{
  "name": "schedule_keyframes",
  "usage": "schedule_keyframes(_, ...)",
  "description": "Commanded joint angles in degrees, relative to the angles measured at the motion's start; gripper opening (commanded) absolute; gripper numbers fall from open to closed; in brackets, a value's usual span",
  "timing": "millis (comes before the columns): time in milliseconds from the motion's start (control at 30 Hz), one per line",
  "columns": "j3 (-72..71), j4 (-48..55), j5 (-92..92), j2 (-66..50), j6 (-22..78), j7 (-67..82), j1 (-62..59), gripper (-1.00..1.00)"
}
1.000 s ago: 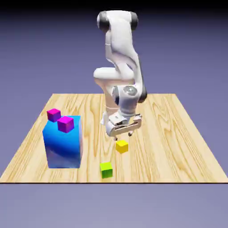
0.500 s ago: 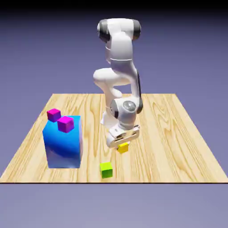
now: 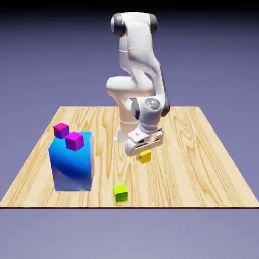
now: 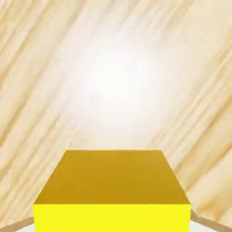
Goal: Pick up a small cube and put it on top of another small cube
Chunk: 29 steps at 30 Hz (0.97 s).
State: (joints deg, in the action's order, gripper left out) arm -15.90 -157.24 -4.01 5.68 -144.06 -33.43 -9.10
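Note:
The small yellow cube (image 3: 145,157) hangs a little above the table, held in my gripper (image 3: 144,154), which is shut on it. In the hand view the yellow cube (image 4: 111,192) fills the bottom middle, large, and hides my fingertips; only pale wood shows beyond it. The lime-green cube (image 3: 120,192) rests on the table near the front edge, below and to the exterior view's left of the gripper.
A big blue block (image 3: 71,164) stands at the exterior view's left with two magenta cubes (image 3: 74,140) on top of it. The wooden table (image 3: 192,167) ends just in front of the lime-green cube.
My gripper came down onto the yellow cube, shut on it, and has lifted it up and slightly toward the exterior view's right.

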Motion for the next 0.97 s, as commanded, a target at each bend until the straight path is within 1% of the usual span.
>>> schedule_keyframes(0, 1.7, 2.1, 0.4, 0.4, 2.2, -2.2, -0.6, -1.00)
schedule_keyframes(367, 20.3, 24.9, 5.9, 4.5, 25.9, -25.5, -7.1, -1.00)
schedule_keyframes(633, 33.2, 34.8, 7.6, 4.8, 41.5, -44.5, -17.1, -1.00)
schedule_keyframes(667, 33.2, 34.8, 7.6, 4.8, 41.5, -44.5, -17.1, -1.00)
schedule_keyframes(800, 33.1, 26.6, 8.4, 3.0, 31.6, -43.6, -16.9, -1.00)
schedule_keyframes(833, 33.1, 26.3, 8.4, 2.9, 31.2, -43.6, -16.9, -1.00)
schedule_keyframes(867, 33.1, 26.3, 8.4, 2.9, 31.2, -43.6, -16.9, 1.00)
schedule_keyframes(900, 33.1, 26.3, 8.4, 2.9, 31.2, -43.6, -16.9, 1.00)
schedule_keyframes(933, 33.1, 28.4, 8.2, 3.4, 33.7, -43.8, -16.9, 1.00)
